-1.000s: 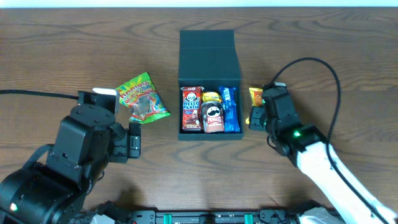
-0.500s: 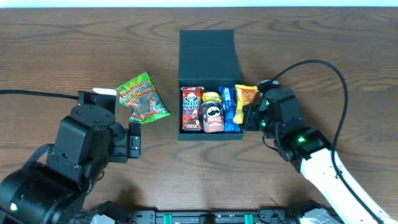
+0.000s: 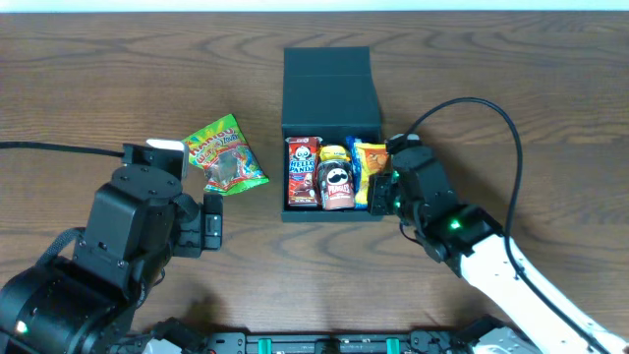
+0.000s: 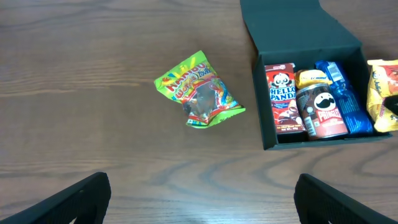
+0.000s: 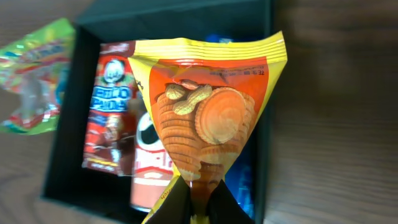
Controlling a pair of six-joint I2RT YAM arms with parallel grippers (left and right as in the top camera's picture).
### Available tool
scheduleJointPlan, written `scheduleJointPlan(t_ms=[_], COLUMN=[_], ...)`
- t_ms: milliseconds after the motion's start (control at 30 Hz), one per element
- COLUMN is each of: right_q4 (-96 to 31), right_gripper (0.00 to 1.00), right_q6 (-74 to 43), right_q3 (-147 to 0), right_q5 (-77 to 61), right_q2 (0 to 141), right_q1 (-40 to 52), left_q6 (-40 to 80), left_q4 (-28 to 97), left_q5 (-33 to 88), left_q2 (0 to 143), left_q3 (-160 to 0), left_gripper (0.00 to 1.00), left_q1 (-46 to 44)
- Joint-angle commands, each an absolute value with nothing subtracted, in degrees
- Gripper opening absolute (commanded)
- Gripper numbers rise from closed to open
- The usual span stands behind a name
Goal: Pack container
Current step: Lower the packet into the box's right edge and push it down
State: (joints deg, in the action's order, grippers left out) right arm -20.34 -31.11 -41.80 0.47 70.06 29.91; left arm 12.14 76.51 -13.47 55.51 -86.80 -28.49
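The container [image 3: 329, 84] is a dark square box standing open mid-table, its flap lid folded back. Inside it lie a red Hello Panda box [image 3: 302, 172], a Pringles can [image 3: 336, 184] and a blue packet [image 4: 342, 93]. My right gripper [image 3: 385, 185] is shut on the bottom corner of a yellow-orange peanut cookie packet [image 5: 208, 112], which hangs over the container's right side, above the blue packet. At the front left, my left gripper [image 4: 202, 193] is open and holds nothing. A green gummy packet [image 3: 224, 154] lies on the table just beyond it.
The brown wooden table [image 3: 511, 59] carries the container and the green packet. The right arm's black cable [image 3: 501, 113] arcs over the table to the right of the container.
My right gripper has carried the yellow packet leftward, from beside the container's right wall to over its right compartment. The left arm has not moved.
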Motion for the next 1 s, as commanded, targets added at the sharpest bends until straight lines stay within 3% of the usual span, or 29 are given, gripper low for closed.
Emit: scheduleJointPlan(t_ms=[0,100,200,500,967], right_q4=[-20.4,-20.4,-20.1,-15.7,-13.0], right_gripper=[0.13,0.21,0.22,0.09,0.06], right_q6=[-31.7,-31.7,-31.7,-31.6,-28.1], right_q3=[-41.6,-41.6,-41.6,-41.7,-41.7], right_q5=[3.0,2.9,3.1,0.7,-1.6], right_q2=[71.2,71.3,71.3,71.1,81.7], right_q1=[30.4,30.5,30.4,30.4,30.5], left_q6=[11.7,11.7,11.7,11.7,11.8], left_q4=[76.6,76.6,76.6,76.6,76.6], left_q5=[-13.9,-13.9,-13.9,-13.9,-13.9], left_q2=[55.3,55.3,55.3,55.3,55.3], left_q3=[-86.8,-86.8,-86.8,-86.8,-86.8], left_gripper=[0.95,0.95,0.95,0.95,0.95], left_q1=[-28.1,-28.1,-28.1,-28.1,-28.1])
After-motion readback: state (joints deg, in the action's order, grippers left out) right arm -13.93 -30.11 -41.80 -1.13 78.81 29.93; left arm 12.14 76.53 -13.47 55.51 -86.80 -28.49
